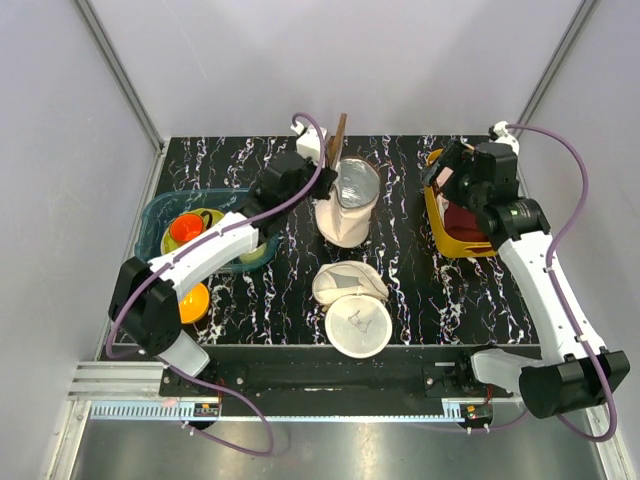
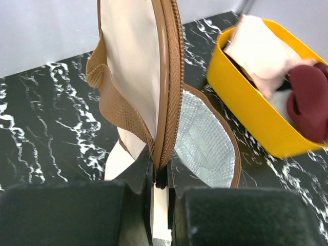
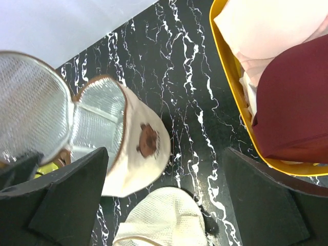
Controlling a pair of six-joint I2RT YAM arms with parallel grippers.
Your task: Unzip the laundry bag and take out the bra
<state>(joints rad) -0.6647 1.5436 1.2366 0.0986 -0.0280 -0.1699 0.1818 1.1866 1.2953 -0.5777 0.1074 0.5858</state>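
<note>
The laundry bag [image 1: 345, 212] stands upright at mid-table, cream with a brown zipper band [image 2: 171, 77]. It gapes open, showing its silvery mesh inside [image 2: 205, 138]. My left gripper [image 2: 161, 177] is shut on the brown band at the bag's edge, holding it up [image 1: 318, 178]. The pale pink bra [image 2: 256, 54] lies in the yellow tub [image 2: 246, 102] at the right, beside a maroon garment [image 3: 292, 102]. My right gripper [image 3: 166, 154] hangs open and empty above the table, just left of the tub [image 1: 447, 172], with the bra [image 3: 266, 25] at its upper right.
Two whiter mesh bags [image 1: 348, 283] [image 1: 358, 325] lie near the front middle. A teal basin [image 1: 160, 212] with bowls sits at the left, and an orange bowl [image 1: 195, 300] lies in front of it. The enclosure's walls close in at the back and sides.
</note>
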